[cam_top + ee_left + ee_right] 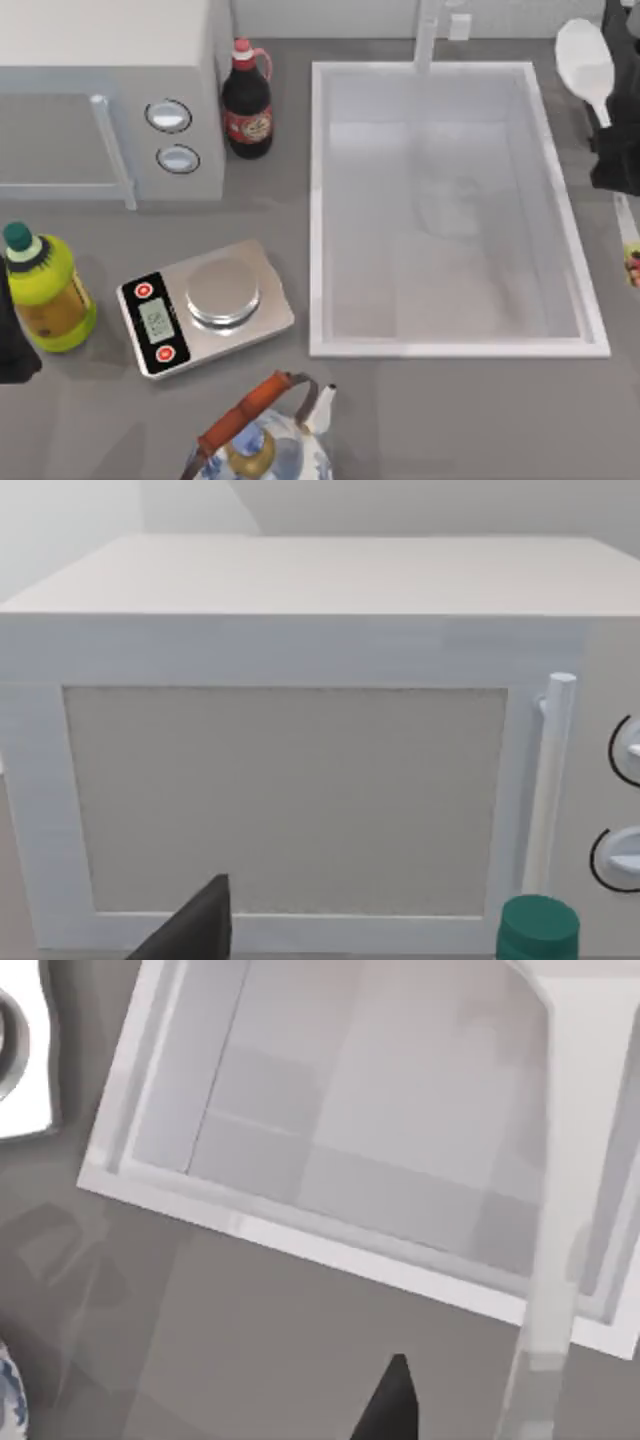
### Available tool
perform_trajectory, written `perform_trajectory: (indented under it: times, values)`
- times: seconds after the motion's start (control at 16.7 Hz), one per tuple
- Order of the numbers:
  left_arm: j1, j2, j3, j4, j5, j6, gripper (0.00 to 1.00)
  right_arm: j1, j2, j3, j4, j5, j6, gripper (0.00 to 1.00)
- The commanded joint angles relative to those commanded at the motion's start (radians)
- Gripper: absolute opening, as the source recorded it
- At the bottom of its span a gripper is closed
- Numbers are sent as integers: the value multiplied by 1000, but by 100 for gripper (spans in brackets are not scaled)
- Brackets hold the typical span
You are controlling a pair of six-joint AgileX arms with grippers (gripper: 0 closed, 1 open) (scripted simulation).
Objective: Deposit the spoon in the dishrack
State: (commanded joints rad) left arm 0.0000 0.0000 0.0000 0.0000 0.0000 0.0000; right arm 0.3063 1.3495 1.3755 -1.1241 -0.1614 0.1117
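I saw a brushed, shiny metal kitchen scale (205, 308) at seven o'clock on the matt grey counter (450, 420), and a smooth white plastic-looking spoon (587, 62) at one o'clock. The sink basin (325, 200) looked glossy white, the teapot (255, 450) at six o'clock like glazed ceramic.

A grey countertop (440, 420) holds a white sink basin (455, 348) beside a white microwave (110, 60).
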Motion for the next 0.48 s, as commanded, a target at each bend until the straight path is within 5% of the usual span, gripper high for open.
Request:
perform_trajectory:
  times: [0.48]
  values:
    - [0, 0, 0, 0, 0, 0, 100, -634, -212, -147, 660, -293, -68, 0]
